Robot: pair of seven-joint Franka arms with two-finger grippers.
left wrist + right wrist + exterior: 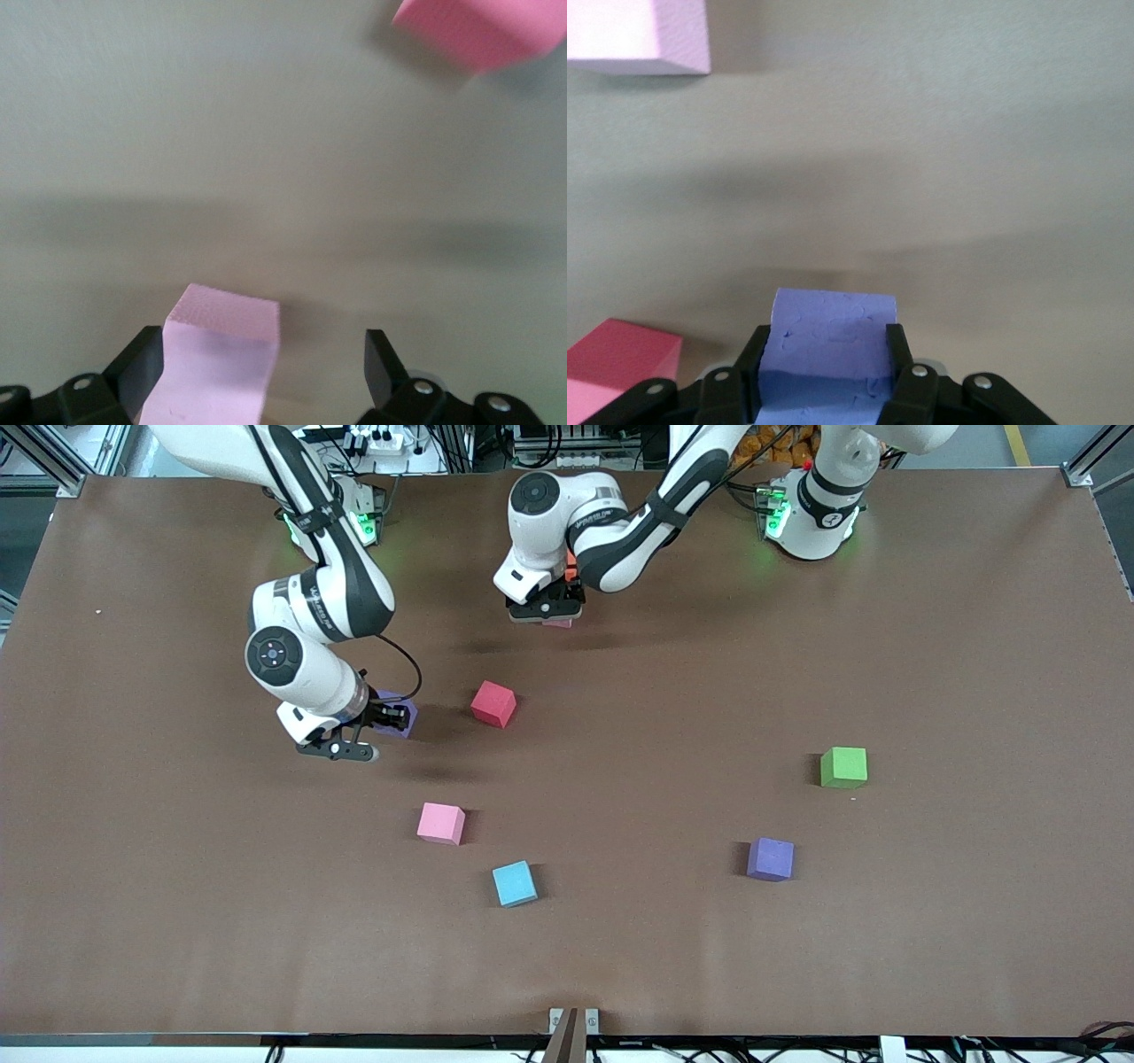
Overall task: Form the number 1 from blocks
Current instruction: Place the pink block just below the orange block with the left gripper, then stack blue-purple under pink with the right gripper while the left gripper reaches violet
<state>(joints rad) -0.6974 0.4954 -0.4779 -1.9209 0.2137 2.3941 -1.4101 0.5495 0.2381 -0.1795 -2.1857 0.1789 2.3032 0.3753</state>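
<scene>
Clamped in the right gripper (824, 354) above the table (930, 646), a matte purple foam cube (826, 350), apparently bound for the numeral. Between the left gripper's (266, 367) parted fingers, a pale pink cube (217, 359), seemingly just set down.

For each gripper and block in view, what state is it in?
Left gripper: open, straddling a pink block.
That block: resting on the table, ungripped.
Right gripper: shut on a purple block.
That block: clamped between the fingers.
Red block, second pink block, blue block, green block, second purple block: loose on the table, untouched.
</scene>
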